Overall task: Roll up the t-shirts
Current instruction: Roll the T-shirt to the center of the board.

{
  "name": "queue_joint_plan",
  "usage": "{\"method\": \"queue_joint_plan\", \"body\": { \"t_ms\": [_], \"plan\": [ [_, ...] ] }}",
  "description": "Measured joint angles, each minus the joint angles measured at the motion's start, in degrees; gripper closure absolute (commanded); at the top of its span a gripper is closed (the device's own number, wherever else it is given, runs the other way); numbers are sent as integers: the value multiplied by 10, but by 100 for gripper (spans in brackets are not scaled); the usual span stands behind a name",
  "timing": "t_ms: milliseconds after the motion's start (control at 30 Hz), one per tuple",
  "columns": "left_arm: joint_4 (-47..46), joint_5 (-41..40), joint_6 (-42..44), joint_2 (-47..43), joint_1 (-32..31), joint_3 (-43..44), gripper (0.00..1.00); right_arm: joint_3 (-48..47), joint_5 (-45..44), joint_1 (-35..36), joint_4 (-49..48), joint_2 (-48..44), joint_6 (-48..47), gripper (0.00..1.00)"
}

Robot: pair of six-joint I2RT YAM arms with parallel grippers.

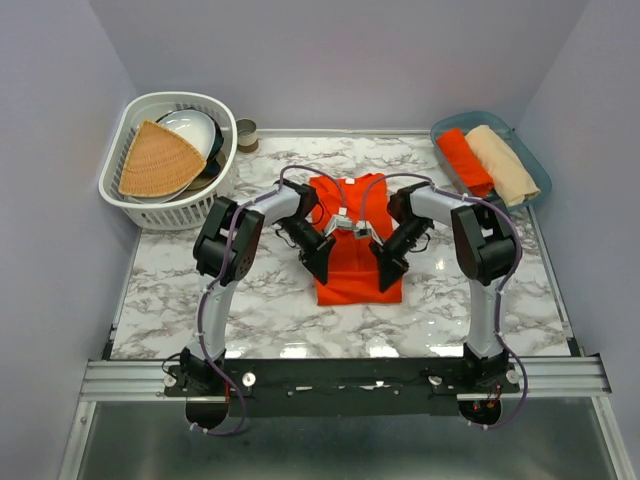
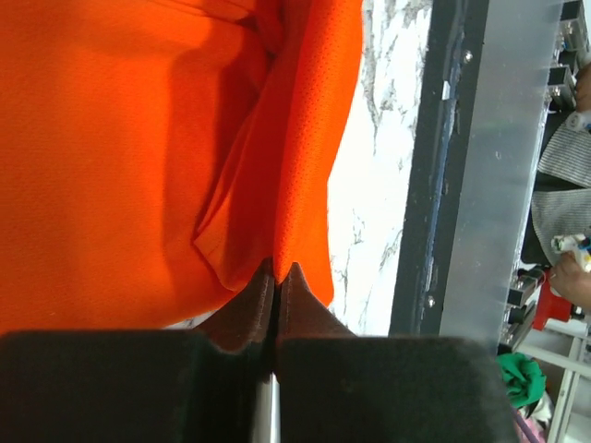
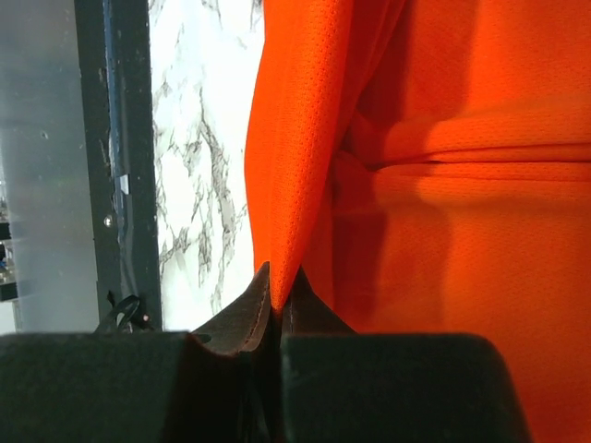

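Closest to your wrist cameras are the dark fingertips, and both tell the same story. The left end effector is pinched tight on a thin edge of orange mesh cloth, and the right end effector is clamped on a matching edge, with no gap showing between the fingers of either.

From above, the orange t-shirt lies in the middle of the desk, between your two arms. It looks already narrowed into a strip, with the sides turned in. Its long axis runs from near to far: the collar points away from you toward the back wall and the hem points toward the arm bases. Your two end effectors hold it on its left and right sides, toward the hem end.

I judge you are at the start of the roll itself, with both sides gripped and no roll formed yet. The next move calls for carrying both sides together toward the collar at an even pace. If one arm leads, the roll will likely skew.

Two finished pieces, an orange roll and a beige roll, lie side by side in the blue tray at the far right. The white basket at the far left holds the woven fan, which is not your concern.
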State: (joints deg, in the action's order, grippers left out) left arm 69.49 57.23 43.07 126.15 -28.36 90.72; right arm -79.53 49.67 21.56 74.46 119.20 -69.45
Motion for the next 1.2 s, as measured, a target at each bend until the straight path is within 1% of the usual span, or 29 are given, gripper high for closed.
{"method": "queue_joint_plan", "body": {
  "t_ms": [67, 133, 167, 300, 367, 433, 467, 500, 533, 567, 633, 667, 700, 833, 900, 967, 1033, 1200],
  "plan": [
    [-10, -6, -18, 2, 4, 0, 74, -12, 0, 0, 5, 17, -1, 91],
    [-22, -20, -41, 2, 9, -1, 71, -29, -6, 1, 11, 35, -2, 91],
    [-31, -26, -54, 2, 11, -2, 67, -45, -9, 3, 16, 51, -2, 91],
    [-69, -40, -82, -7, 24, -30, 62, -89, -11, 8, 28, 97, 9, 91],
    [-91, -53, -90, -35, 32, -66, 57, -99, -12, 9, 35, 104, 21, 91],
    [-106, -61, -93, -70, 36, -95, 53, -107, -12, 9, 35, 107, 30, 91],
    [-119, -68, -96, -101, 37, -116, 49, -113, -14, 9, 38, 112, 38, 91],
    [-130, -73, -96, -125, 38, -131, 48, -120, -14, 9, 41, 117, 44, 90],
    [-151, -77, -97, -161, 37, -156, 46, -128, -14, 9, 44, 123, 52, 91],
    [-170, -83, -98, -211, 33, -181, 41, -135, -14, 9, 49, 129, 58, 90],
    [-214, -96, -96, -289, 18, -225, 36, -150, -14, 9, 57, 142, 70, 90],
    [-245, -111, -90, -340, -3, -258, 31, -157, -14, 9, 62, 148, 78, 90],
    [-267, -120, -85, -376, -24, -283, 29, -163, -14, 9, 65, 154, 83, 90],
    [-398, -186, -67, -488, -127, -414, 26, -180, -13, 9, 78, 169, 101, 90],
    [-458, -236, -64, -511, -173, -475, 25, -183, -13, 9, 81, 172, 109, 90],
    [-513, -282, -63, -513, -198, -519, 26, -184, -14, 9, 80, 172, 112, 90],
    [-546, -316, -63, -510, -203, -537, 25, -184, -14, 9, 80, 172, 116, 90],
    [-614, -376, -68, -489, -209, -537, 25, -181, -13, 8, 79, 172, 122, 90]
  ]
}}
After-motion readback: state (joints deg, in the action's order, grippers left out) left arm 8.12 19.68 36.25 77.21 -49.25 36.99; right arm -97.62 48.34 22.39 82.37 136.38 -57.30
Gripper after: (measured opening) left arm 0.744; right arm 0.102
